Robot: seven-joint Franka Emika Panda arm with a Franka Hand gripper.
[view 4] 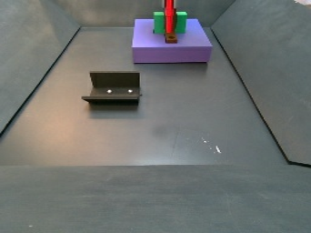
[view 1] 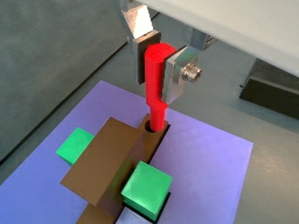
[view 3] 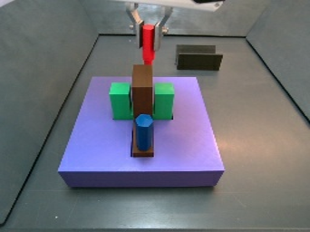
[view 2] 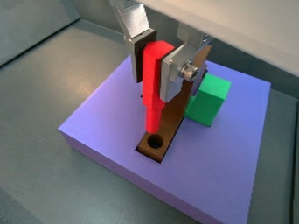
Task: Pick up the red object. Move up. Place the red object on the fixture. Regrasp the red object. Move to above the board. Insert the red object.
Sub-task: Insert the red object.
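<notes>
My gripper (view 1: 159,70) is shut on the red object (view 1: 156,80), an upright peg pinched near its top between the silver fingers (view 1: 177,75). It hangs over the board (view 1: 205,153), and its lower tip hovers just above the round hole (view 2: 153,140) at the end of the brown bar (view 1: 107,157). In a side view the gripper (view 3: 148,23) holds the red object (view 3: 148,43) just above the brown bar's (view 3: 143,91) top, at the far end of the board (view 3: 109,149). The fixture (view 4: 112,88) stands apart on the floor.
Green blocks (view 3: 121,100) (view 3: 164,101) flank the brown bar on the board, and a blue cylinder (view 3: 144,132) stands at its near end. The fixture (view 3: 198,58) sits behind the board. Grey walls ring the floor (view 4: 158,136).
</notes>
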